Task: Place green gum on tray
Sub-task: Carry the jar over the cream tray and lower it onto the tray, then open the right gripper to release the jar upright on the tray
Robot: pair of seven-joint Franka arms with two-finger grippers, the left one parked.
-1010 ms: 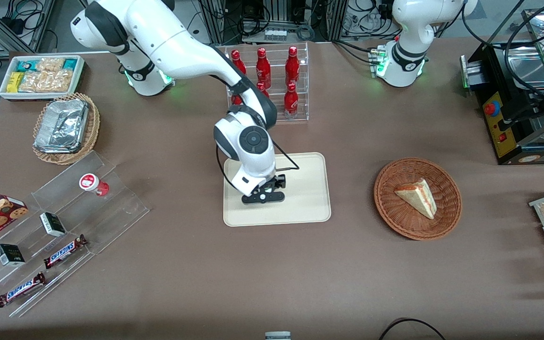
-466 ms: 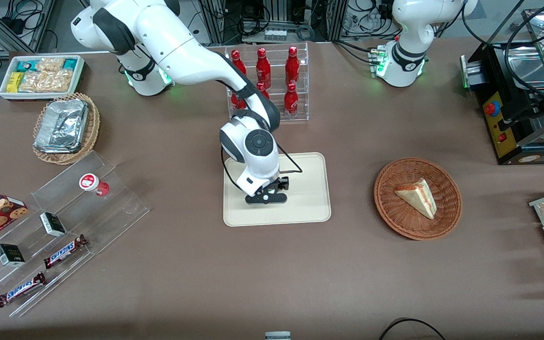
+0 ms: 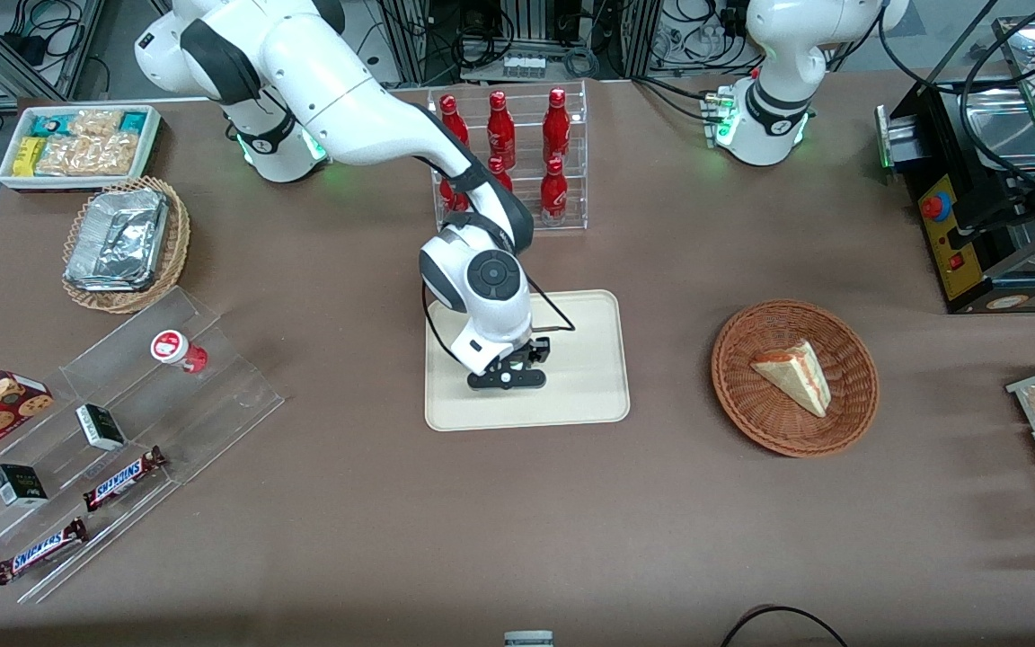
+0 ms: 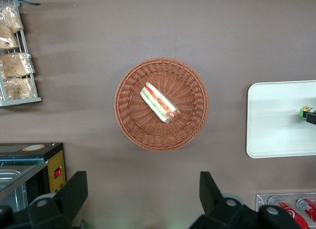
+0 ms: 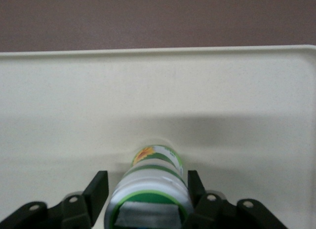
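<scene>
gripper [image 3: 507, 378]: low over the tray, near its middle, pointing straight down; fingers closed onto the green gum, one on each side of the bottle
fingers [image 5: 97, 190]: dark pads pressed against the bottle's white body just under the lid
green gum [image 5: 152, 187]: held upright between the fingers; green-ringed lid facing the wrist camera, green label with a yellow mark lower down; its base sat at or just on the tray surface, contact could not be told
tray [image 3: 585, 359]: cream, flat on the brown table [image 3: 517, 503], nearer the front camera than the bottle rack
bottle rack [image 3: 517, 157]: clear, stepped, with red bottles standing in it
sandwich basket [image 3: 794, 377]: round brown wicker, wedge sandwich inside, beside the tray toward the parked arm's end
red gum [image 3: 178, 350]: white bottle with red lid mark, lying on the clear stepped display toward the working arm's end, well apart from the tray
display [image 3: 104, 449]: also carried two chocolate bars and two small dark boxes
foil basket [image 3: 122, 243]: wicker, foil container inside, near the snack bin [image 3: 77, 144]
left wrist view: tray edge [image 4: 276, 118] showed with a bit of the green gum [image 4: 307, 110] on it
</scene>
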